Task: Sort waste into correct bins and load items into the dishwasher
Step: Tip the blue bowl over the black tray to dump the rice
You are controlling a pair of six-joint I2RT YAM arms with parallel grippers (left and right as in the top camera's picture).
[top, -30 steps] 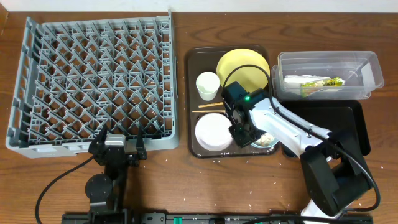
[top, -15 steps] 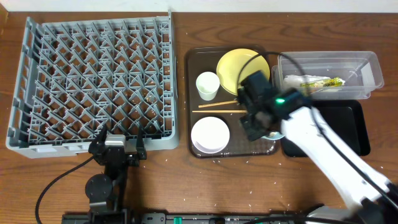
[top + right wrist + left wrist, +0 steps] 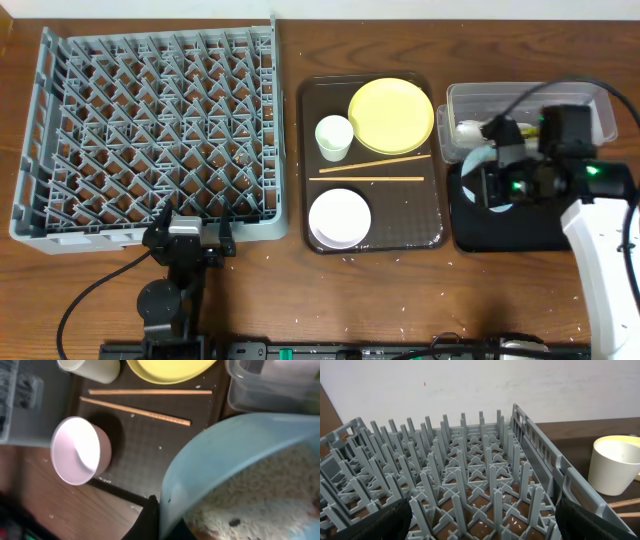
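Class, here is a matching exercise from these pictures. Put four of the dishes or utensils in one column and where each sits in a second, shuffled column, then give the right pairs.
Things
1. yellow plate
2. white bowl
3. light blue bowl
4. chopsticks

Places
A. gripped at its rim by the right claw, rice inside
B. far right corner of the brown tray
C. lying across the middle of the brown tray
D. near left part of the brown tray

Pairs: 1-B, 2-D, 3-A, 4-C
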